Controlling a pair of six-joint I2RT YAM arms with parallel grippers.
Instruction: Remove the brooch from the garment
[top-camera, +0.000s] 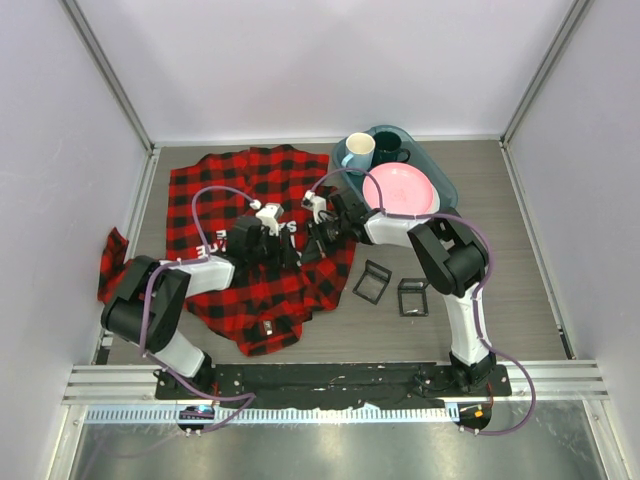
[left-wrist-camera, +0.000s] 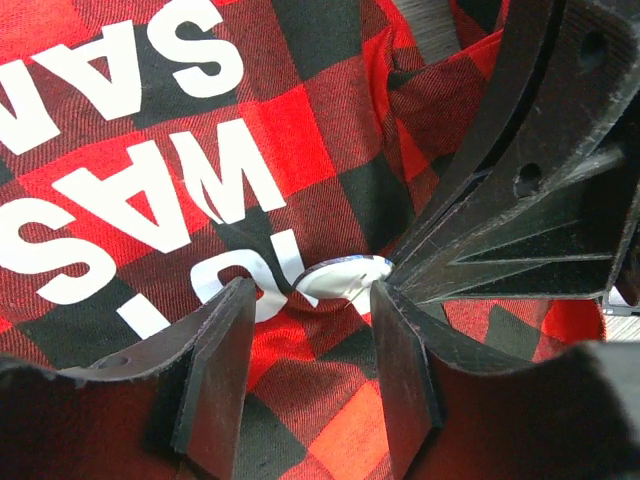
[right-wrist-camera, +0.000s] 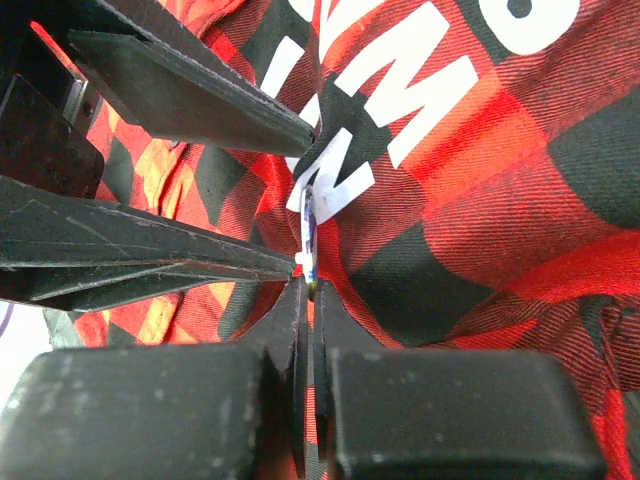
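Surroundings: a grey wood-grain table (top-camera: 500, 300) enclosed by plain white walls (top-camera: 330, 60).
Shirt: the red-and-black checked shirt (top-camera: 230, 190) lies spread over the table's left half, with white block lettering facing up.
Brooch: a small pale round brooch (left-wrist-camera: 340, 275) sits on a raised fold of the shirt by the lettering, between the two grippers.
Left gripper: the left gripper (left-wrist-camera: 312, 310) has its jaws apart, straddling the fold that carries the brooch.
Right gripper: the right gripper (right-wrist-camera: 305, 295) is pinched tight on the brooch's edge.
Tray: a teal tray (top-camera: 447, 185) at the back, just right of the middle, holds a pink plate (top-camera: 400, 188), a white mug (top-camera: 359, 148) and a dark mug (top-camera: 388, 150).
Other: two small black frames (top-camera: 372, 282) lie on the bare table right of the shirt.
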